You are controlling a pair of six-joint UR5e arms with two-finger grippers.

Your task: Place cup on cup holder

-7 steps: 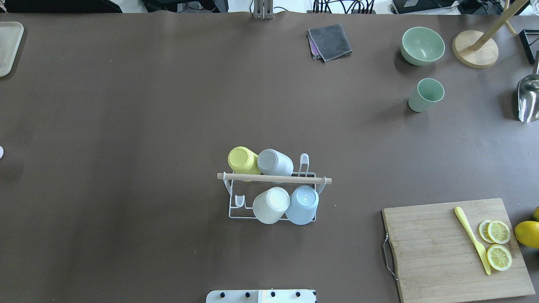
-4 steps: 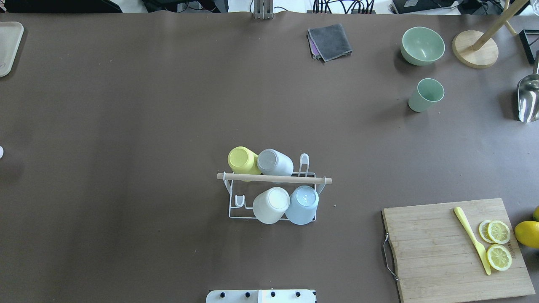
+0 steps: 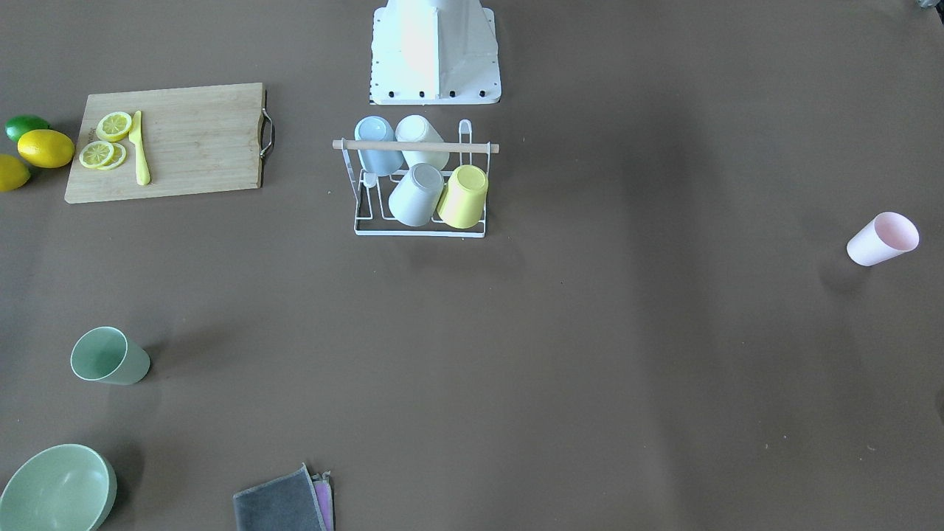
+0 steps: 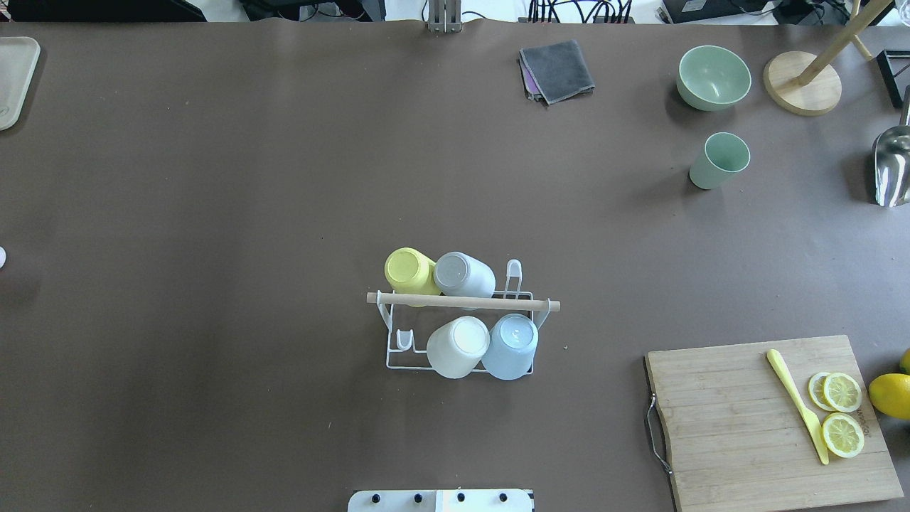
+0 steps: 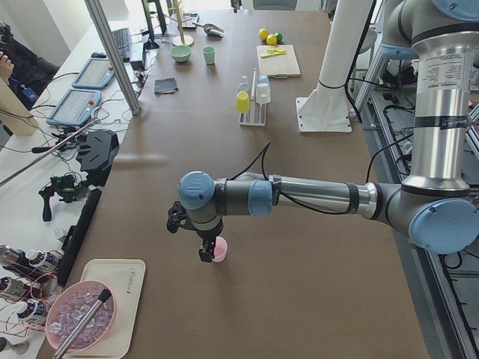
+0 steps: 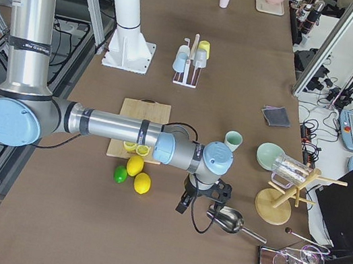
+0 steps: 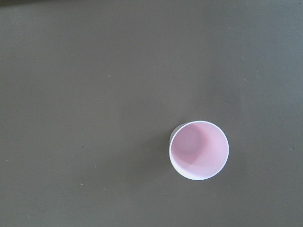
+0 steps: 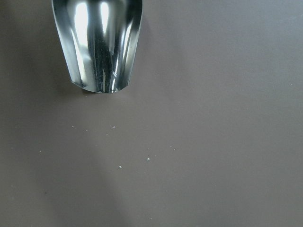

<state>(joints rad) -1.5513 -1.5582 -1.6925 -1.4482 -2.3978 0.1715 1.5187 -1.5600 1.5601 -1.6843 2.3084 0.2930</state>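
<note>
1. The pink cup (image 3: 883, 238) stood upright, mouth up, far out at the left end of the table (image 4: 213, 213). It was well apart from the cup holder (image 4: 389, 359), which sat mid-table near the robot's base.
2. The left pincer (image 5: 205, 254) hung close by that cup. Only the side view showed it, but it was wide open and did not touch the cup. This looked like the reach-and-grasp step, with nothing lifted yet.
3. The left wrist camera had the cup's mouth off-centre, low and to the right, so the pincer probably needed centring first. The cup looked light and likely to tip or slide, so a gentle, square grip on its wall would suit. It would then need turning mouth down.
4. Four cups already sat upturned on the holder. Free prongs showed at its near left (image 4: 403, 339) and far right (image 4: 513, 270). The wooden rod (image 4: 462, 301) across the top blocked a straight drop, so a slanted approach seemed wiser. The white cup (image 4: 458, 346) crowded the near-left prong.
5. The right pincer (image 6: 184, 205) hung beside a metal scoop (image 8: 97, 45) at the right end, and it was wide open.
6. A green cup (image 4: 718, 161), bowl (image 4: 713, 77), grey cloth (image 4: 557, 70) and cutting board (image 4: 746, 427) lay to the right, well apart from the likely path.
</note>
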